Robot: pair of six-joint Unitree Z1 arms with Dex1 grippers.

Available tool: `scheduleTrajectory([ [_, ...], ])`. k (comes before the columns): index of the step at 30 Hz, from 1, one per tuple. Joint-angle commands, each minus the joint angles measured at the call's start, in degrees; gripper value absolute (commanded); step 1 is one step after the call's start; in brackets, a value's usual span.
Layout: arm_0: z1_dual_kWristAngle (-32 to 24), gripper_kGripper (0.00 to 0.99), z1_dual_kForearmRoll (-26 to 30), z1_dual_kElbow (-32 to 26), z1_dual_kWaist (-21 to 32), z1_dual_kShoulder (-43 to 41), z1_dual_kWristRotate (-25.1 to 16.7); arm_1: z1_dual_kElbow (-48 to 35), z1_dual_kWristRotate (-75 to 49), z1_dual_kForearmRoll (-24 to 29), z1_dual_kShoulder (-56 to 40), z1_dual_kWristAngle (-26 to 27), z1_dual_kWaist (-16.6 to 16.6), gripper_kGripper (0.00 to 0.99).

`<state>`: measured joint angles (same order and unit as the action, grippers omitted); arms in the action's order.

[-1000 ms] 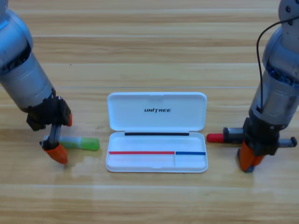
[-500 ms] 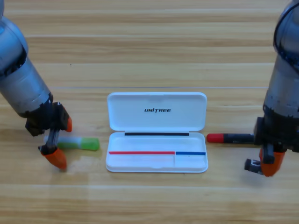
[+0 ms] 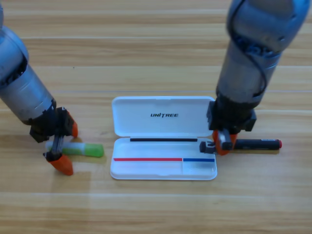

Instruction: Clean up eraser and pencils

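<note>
Eraser (image 3: 206, 146) clamped in right pincer (image 3: 220, 142) at case (image 3: 163, 168) right edge; could drop outside. Black pencil (image 3: 256, 144) right of it on counter (image 3: 156, 48). Left pincer (image 3: 63, 146) apart, straddling green pencil (image 3: 83, 149).

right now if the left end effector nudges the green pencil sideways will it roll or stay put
Probably rolls: the green pencil looks like a round, smooth stick lying flat on the wooden table. It seems rigid and light, so a small push should shift it. The left end effector straddles its whitish end, so closing there may pivot it rather than roll it.
</note>
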<state>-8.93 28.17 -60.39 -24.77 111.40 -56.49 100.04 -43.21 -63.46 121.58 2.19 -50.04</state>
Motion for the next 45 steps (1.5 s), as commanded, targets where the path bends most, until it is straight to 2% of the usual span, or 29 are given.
scheduleTrajectory([
  [1,-1.2,0.99,-3.6,2.8,2.0,3.6,-1.3,3.2,-1.1,-0.6,7.9,-1.3,-1.8,0.0],
  [5,-1.5,0.974,-5.3,3.4,2.5,4.7,-1.8,4.6,-1.6,-0.6,9.2,-1.3,-1.8,0.0],
  [9,-1.9,0.856,-7.6,4.4,3.1,5.1,-2.5,5.3,-1.8,-0.6,10.3,-1.3,-1.9,0.0],
  [11,-2.0,0.756,-8.7,5.1,3.2,4.9,-2.7,5.3,-1.8,-0.6,10.8,-1.3,-1.9,0.0],
  [12,-2.1,0.681,-9.1,5.4,3.4,4.7,-3.2,5.4,-1.8,-0.6,11.0,-1.3,-1.9,0.0],
  [14,-2.3,0.466,-8.9,5.1,3.5,4.9,-4.5,5.4,-1.8,-0.6,11.1,-1.3,-1.8,0.0],
  [17,-2.5,0.061,-7.9,4.3,3.5,5.0,-6.4,5.5,-1.8,-0.6,11.0,-1.3,-1.8,0.0],
  [18,-2.5,0.0,-7.5,4.1,3.5,4.9,-6.5,5.5,-1.8,-0.6,11.0,-1.3,-1.9,0.0],
  [24,-1.4,0.0,-5.8,3.9,3.5,2.9,-6.8,5.5,-1.7,-0.6,11.0,-1.3,-1.9,0.0],
  [25,-1.4,0.0,-5.1,3.8,3.6,2.3,-7.1,5.5,-1.7,-0.6,11.0,-1.3,-1.8,0.08],
  [28,-1.5,0.0,-1.6,2.4,3.7,-0.1,-7.2,5.3,-1.4,-0.7,10.7,-1.6,-1.9,0.68],
  [29,-1.8,0.0,0.2,1.5,3.7,-1.0,-7.2,5.3,-1.3,-0.8,10.4,-1.8,-1.9,0.787],
  [32,-2.7,0.0,6.7,-2.3,3.7,-3.6,-7.3,5.3,-1.3,-1.5,8.9,-1.9,-1.9,0.838],
  [37,-3.3,0.0,14.0,-6.5,3.6,-7.7,-7.0,4.9,-1.4,-3.4,4.4,-1.8,-2.0,0.876],
  [45,-6.7,0.0,21.8,-12.1,3.6,-11.4,-4.4,-0.1,-1.4,-4.0,-4.1,-1.9,-0.9,0.876],
])
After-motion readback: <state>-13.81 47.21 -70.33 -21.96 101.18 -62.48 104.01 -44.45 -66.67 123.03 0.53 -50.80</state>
